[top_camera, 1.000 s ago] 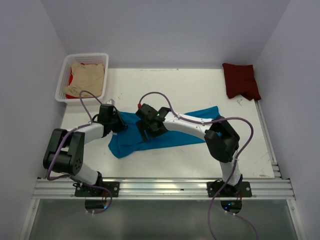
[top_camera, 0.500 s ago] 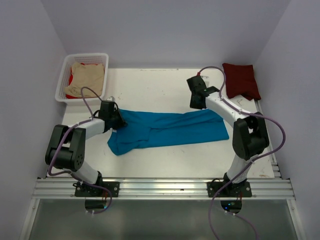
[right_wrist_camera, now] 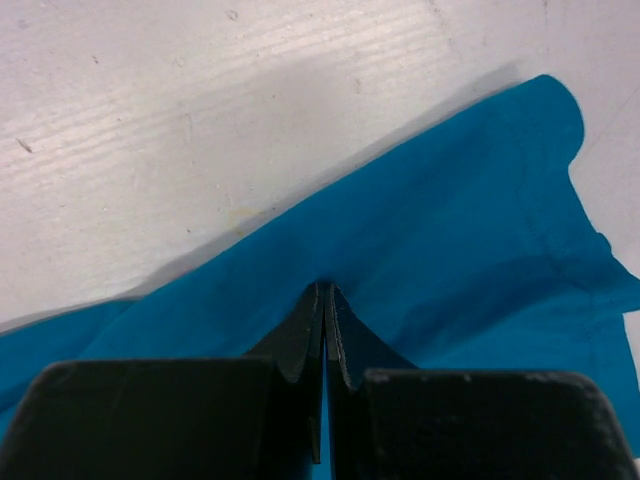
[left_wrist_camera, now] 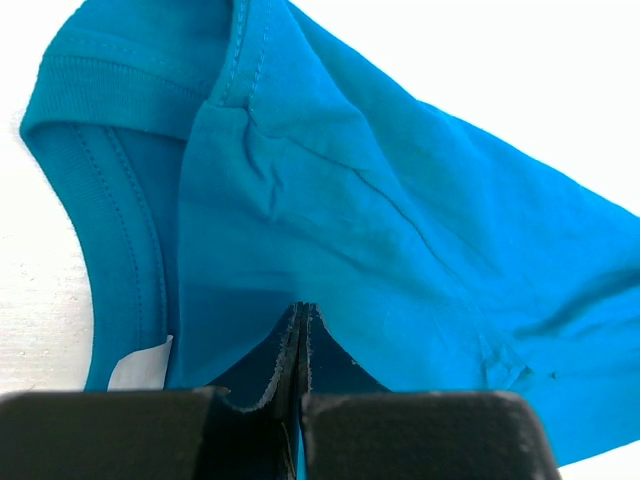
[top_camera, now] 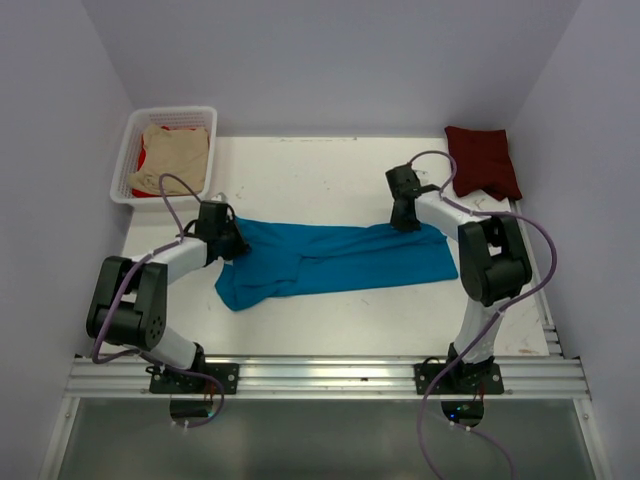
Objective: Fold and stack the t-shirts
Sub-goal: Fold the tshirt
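The left gripper (top_camera: pixel 231 245) is being kept closed, its jaws pressed together on a small tent of cloth at the collar end of the teal t-shirt (top_camera: pixel 330 258). In the left wrist view the shirt's white neck label (left_wrist_camera: pixel 140 362) is being shown just left of the fingertips (left_wrist_camera: pixel 302 318), with the ribbed collar (left_wrist_camera: pixel 100 80) ahead and to the left. The right gripper (top_camera: pixel 403 221) is likewise being kept closed, pinching the far edge of the same shirt near its opposite end. The shirt is being held stretched flat on the table (top_camera: pixel 330 170) between the two grippers. A folded maroon t-shirt (top_camera: pixel 483 160) is lying beyond and right of the right gripper. A white basket (top_camera: pixel 122 165), holding a beige t-shirt (top_camera: pixel 175 155) over a red t-shirt (top_camera: pixel 143 160), is sitting beyond and left of the left gripper.
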{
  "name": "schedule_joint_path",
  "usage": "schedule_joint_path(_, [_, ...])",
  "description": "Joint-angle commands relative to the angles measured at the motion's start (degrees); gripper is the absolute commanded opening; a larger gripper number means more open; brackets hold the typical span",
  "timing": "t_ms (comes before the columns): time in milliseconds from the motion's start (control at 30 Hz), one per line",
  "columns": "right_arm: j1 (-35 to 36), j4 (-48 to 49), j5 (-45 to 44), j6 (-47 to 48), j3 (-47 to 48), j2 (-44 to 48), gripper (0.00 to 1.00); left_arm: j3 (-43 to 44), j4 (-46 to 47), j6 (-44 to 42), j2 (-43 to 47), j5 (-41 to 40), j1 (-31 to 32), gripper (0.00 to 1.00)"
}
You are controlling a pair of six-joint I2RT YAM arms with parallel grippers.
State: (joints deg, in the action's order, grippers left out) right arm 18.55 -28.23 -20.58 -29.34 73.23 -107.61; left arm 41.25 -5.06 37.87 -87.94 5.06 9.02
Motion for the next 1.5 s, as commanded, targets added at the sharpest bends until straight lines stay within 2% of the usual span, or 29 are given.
schedule_joint_path(0, [0.1,3.8,1.8,-0.5,-2.6,-1.2,0.00,-0.7,1.6,0.5,1.5,-0.1,-0.1,0.00])
schedule_joint_path(267, [0.1,6.1,3.8,-0.9,-7.6,-1.2,0.00,-2.0,7.0,3.0,-4.7,0.7,0.1,0.00])
schedule_joint_path(367, [0.1,6.5,5.2,-1.0,-10.0,0.2,0.00,1.5,8.9,3.7,-9.6,1.5,0.1,0.00])
schedule_joint_path(467, [0.8,6.6,6.8,-0.8,-13.6,3.5,0.00,8.4,8.1,4.1,-15.8,1.4,0.1,0.00])
schedule_joint_path(633, [4.8,2.4,7.1,-0.2,-17.0,8.7,0.00,26.0,5.2,4.1,-29.2,3.3,0.0,0.00])
schedule_joint_path(667, [5.8,1.7,7.0,-0.2,-17.6,9.4,0.00,28.8,1.1,4.1,-31.2,3.6,0.0,0.00])
schedule_joint_path(800, [12.4,-1.2,7.3,-2.2,-19.6,13.9,0.00,43.9,-2.4,3.4,-39.9,6.2,-0.1,0.00])
schedule_joint_path(1033, [21.7,-4.6,12.1,-8.3,-22.3,19.5,0.00,61.2,-4.3,3.1,-54.2,16.6,-0.1,0.00])
schedule_joint_path(1233, [28.9,-5.0,13.2,-14.1,-22.6,21.6,0.00,71.4,0.8,6.7,-63.2,28.3,-0.1,0.00])
schedule_joint_path(1367, [32.3,-3.9,14.6,-16.9,-21.8,20.6,0.00,75.2,12.1,14.0,-67.8,36.2,0.0,0.00])
schedule_joint_path(1467, [35.0,-3.3,15.2,-18.7,-21.1,20.0,0.00,79.0,14.5,16.5,-70.9,38.9,0.1,0.00])
